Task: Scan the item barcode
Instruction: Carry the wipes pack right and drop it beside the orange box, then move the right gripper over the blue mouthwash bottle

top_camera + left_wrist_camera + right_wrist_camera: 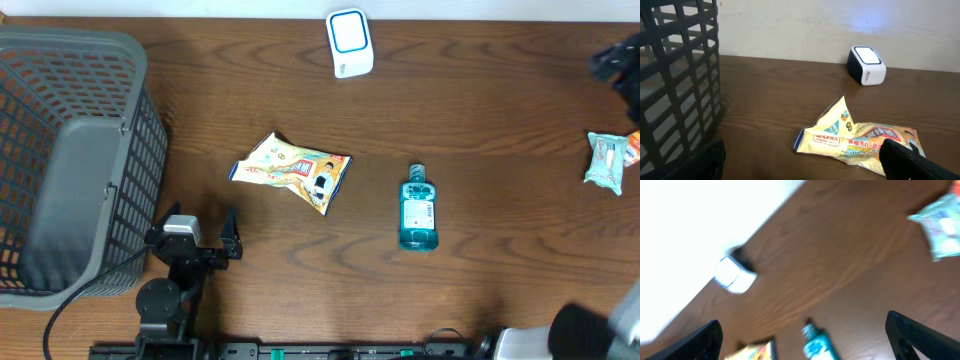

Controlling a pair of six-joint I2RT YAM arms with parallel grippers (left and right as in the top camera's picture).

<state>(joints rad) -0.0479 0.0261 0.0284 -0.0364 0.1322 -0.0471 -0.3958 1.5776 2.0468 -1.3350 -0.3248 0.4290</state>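
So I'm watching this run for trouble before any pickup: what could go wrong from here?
The snack bag lies crumpled before the open left gripper; a pinch could slip, and creases may hide its barcode from the scanner. The mouthwash bottle lies on its side and might roll when gripped.

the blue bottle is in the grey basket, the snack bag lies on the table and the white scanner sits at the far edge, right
Not quite: the blue bottle lies on the table, right of the snack bag, not in the grey basket, as the overhead view shows. The rest is right.
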